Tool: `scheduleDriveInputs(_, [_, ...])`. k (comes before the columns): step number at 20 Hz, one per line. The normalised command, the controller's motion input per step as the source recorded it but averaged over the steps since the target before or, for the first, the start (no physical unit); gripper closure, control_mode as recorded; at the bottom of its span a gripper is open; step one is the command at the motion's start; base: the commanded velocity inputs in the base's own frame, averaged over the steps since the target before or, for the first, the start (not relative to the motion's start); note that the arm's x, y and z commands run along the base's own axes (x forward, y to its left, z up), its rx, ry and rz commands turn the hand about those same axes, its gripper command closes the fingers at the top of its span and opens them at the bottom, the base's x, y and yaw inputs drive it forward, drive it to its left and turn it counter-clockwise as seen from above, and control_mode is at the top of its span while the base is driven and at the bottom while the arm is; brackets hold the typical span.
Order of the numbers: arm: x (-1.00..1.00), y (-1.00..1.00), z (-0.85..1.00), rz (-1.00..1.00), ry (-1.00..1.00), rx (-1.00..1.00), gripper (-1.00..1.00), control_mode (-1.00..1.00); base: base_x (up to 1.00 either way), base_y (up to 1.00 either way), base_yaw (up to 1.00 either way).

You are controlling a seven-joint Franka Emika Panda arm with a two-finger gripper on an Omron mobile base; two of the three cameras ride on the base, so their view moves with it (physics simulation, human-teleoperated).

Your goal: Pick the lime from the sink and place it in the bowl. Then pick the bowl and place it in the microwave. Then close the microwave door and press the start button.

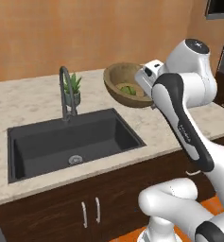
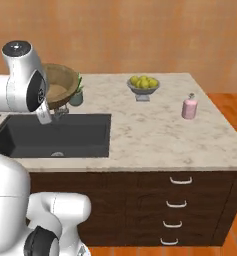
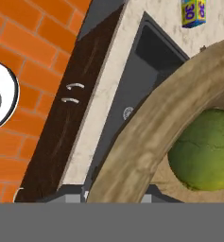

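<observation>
Pincer (image 1: 149, 92) clamps the bowl (image 1: 124, 85) by its rim, lifted over the sink.
Lime (image 3: 205, 149) rests inside, beyond the rim; sink (image 1: 71, 142) lies below.

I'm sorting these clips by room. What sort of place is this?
A rendered home kitchen: a dark sink with an arched faucet set in a marble-look counter, wood cabinets below, and a dish of yellow fruit.

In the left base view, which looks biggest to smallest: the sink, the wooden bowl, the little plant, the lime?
1. sink
2. bowl, held up off the counter, so nearness may skew it
3. plant
4. lime, lying in the bowl
</observation>
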Motion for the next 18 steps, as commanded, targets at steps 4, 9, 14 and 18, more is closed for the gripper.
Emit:
scheduleDriveInputs(4, [0.00,0.00,0.00,0.00,0.00,0.00,1.00,1.00,0.00,0.00,-0.98])
scheduleDriveInputs(9, [0.00,0.00,0.00,0.00,0.00,0.00,1.00,1.00,0.00,-0.03,-0.98])
scheduleDriveInputs(14, [0.00,0.00,0.00,0.00,0.00,0.00,1.00,1.00,0.09,-0.51,-0.79])
scheduleDriveInputs(18, [0.00,0.00,0.00,0.00,0.00,0.00,1.00,1.00,0.68,-0.80,-0.47])
